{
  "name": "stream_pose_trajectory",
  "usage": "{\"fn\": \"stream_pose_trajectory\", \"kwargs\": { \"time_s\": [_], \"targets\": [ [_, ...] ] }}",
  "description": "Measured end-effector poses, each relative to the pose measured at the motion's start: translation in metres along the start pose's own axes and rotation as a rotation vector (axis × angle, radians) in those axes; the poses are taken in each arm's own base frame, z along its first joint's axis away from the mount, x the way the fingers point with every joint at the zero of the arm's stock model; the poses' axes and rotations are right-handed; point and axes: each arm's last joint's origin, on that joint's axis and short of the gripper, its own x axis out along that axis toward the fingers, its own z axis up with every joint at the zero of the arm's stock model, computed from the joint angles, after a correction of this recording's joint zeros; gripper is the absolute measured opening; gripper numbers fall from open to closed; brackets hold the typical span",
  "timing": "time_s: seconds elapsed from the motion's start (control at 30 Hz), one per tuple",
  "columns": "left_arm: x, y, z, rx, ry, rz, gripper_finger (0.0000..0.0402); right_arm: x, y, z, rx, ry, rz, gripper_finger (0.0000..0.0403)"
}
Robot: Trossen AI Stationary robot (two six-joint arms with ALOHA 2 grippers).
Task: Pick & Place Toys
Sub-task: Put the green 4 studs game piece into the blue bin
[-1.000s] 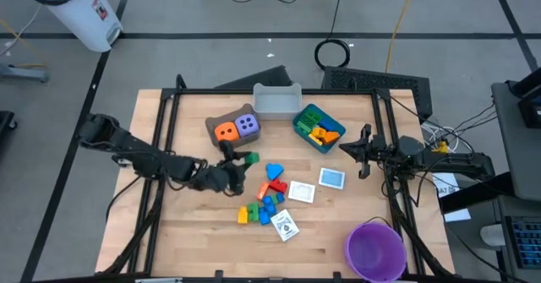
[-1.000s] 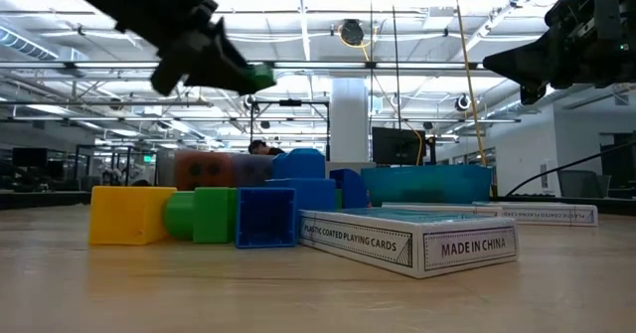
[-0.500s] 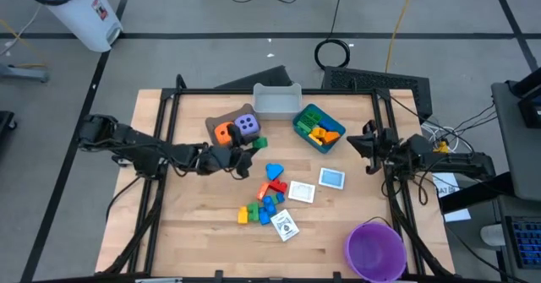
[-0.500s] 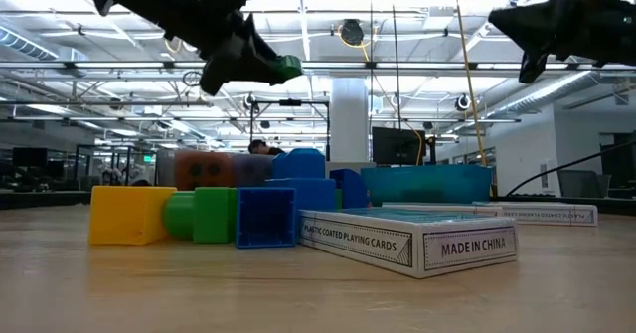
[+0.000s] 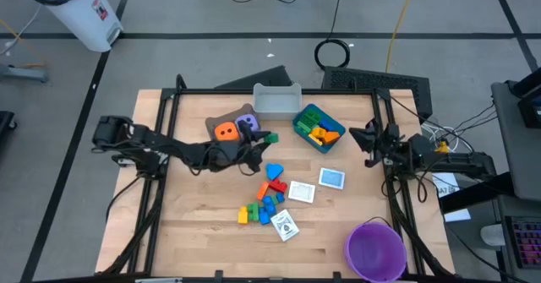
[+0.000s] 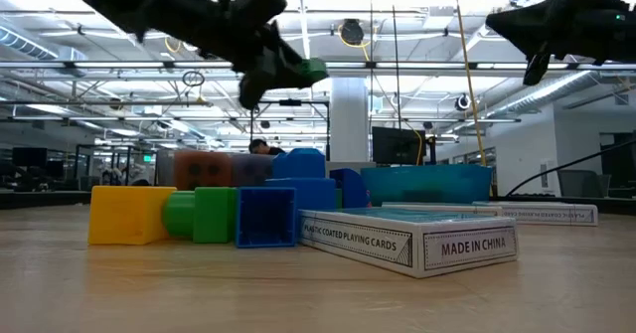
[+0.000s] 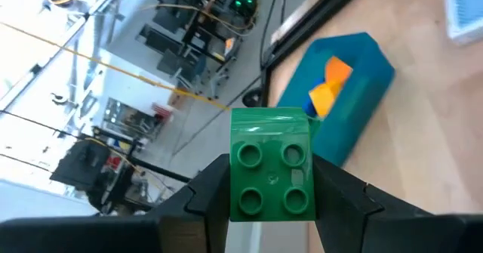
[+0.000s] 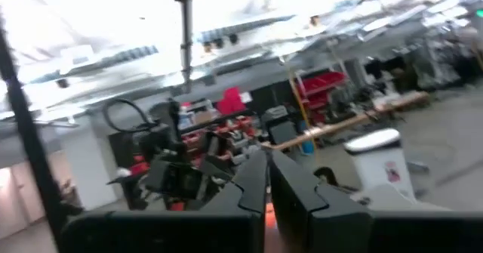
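Above the table's middle, the left end effector is clamped on a green brick, with the blue bin just beyond toward the right edge; the right end effector, fingers together, waits there.

The left gripper now holds the green brick further toward the back of the table than one second ago. Then it was well above the table, between the pile of bricks and the dice; now it is past the purple die and closer to the blue bin. In the low view it is also higher and more to the right. The right gripper now sits slightly more toward the table's back edge.
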Motion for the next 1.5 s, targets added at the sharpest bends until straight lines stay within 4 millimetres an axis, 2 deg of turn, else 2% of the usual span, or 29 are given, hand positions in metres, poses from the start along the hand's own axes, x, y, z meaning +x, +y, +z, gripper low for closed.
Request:
{"fn": "stream_pose_trajectory", "kwargs": {
  "time_s": [0.17, 0.33, 0.43, 0.53, 0.67, 0.77, 0.9, 1.0, 1.13, 1.27, 1.37, 1.5],
  "targets": [
    [0.028, 0.004, 0.016, 0.042, -0.020, -0.050, 0.0150, 0.010, 0.001, -0.006, 0.074, 0.024, -0.018, 0.0081],
    [0.056, 0.001, 0.036, 0.080, -0.039, -0.053, 0.0150, 0.024, 0.000, -0.021, 0.096, 0.106, -0.039, 0.0161],
    [0.067, 0.002, 0.046, 0.105, -0.051, -0.038, 0.0150, 0.033, 0.000, -0.036, 0.112, 0.236, -0.062, 0.0206],
    [0.075, -0.002, 0.050, 0.131, -0.043, -0.047, 0.0150, 0.051, 0.006, -0.037, 0.140, 0.296, -0.027, 0.0241],
    [0.080, -0.001, 0.054, 0.134, -0.035, -0.060, 0.0150, 0.071, 0.013, -0.040, 0.122, 0.327, 0.055, 0.0269],
    [0.078, -0.002, 0.056, 0.130, -0.034, -0.053, 0.0150, 0.083, 0.018, -0.037, 0.130, 0.298, 0.107, 0.0275],
    [0.075, -0.006, 0.059, 0.152, -0.025, -0.048, 0.0150, 0.090, 0.015, -0.049, 0.106, 0.360, 0.047, 0.0276],
    [0.074, -0.007, 0.060, 0.154, -0.029, -0.052, 0.0150, 0.102, 0.015, -0.049, 0.129, 0.353, 0.036, 0.0277],
    [0.073, -0.008, 0.062, 0.150, -0.034, -0.048, 0.0150, 0.113, 0.013, -0.059, 0.126, 0.402, 0.007, 0.0277],
    [0.072, -0.008, 0.062, 0.150, -0.037, -0.048, 0.0150, 0.125, 0.018, -0.060, 0.133, 0.419, 0.075, 0.0275],
    [0.072, -0.009, 0.062, 0.153, -0.031, -0.051, 0.0150, 0.129, 0.019, -0.062, 0.126, 0.425, 0.086, 0.0262],
    [0.072, -0.009, 0.062, 0.153, -0.029, -0.049, 0.0150, 0.131, 0.019, -0.061, 0.112, 0.415, 0.087, 0.0225]
  ]
}}
